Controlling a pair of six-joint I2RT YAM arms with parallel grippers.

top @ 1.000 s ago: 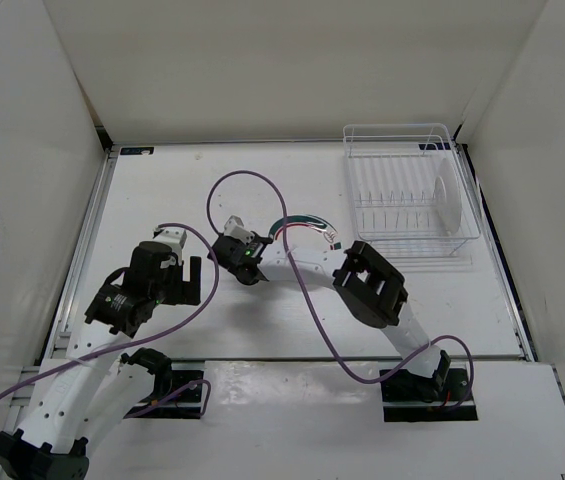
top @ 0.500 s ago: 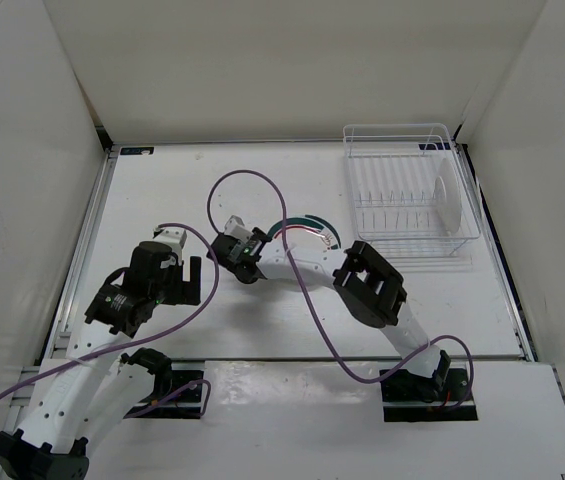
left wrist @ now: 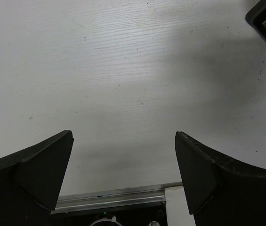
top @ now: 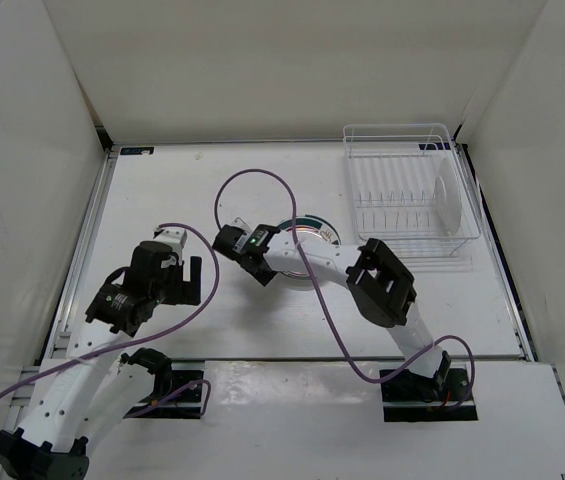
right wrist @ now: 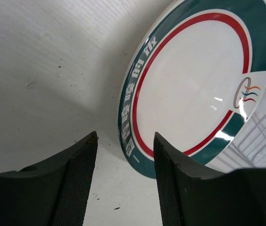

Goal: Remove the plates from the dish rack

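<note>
Near left corner: left gripper [left wrist: 123, 141] hovers over bare worktop [left wrist: 133, 70], jaws wide apart, holding nothing.
Worktop middle: banded plate [right wrist: 194, 89] lies flat, face up, out of the rack.
Left-edge side of that plate: right gripper [right wrist: 124, 150], jaws apart and empty, low beside its rim; whether a finger touches the rim I cannot tell.
Far right corner: rack [top: 397, 127], with one racked plate [top: 445, 196] standing on edge near its right end.
Racked plate axis: its edge line runs from near edge to far edge, faces turned left and right.
Bearing: from the right gripper it lies rightward and farther back, well apart.
Nearer arm: the right, by my judgement; the left gripper is farther off across the worktop.
</note>
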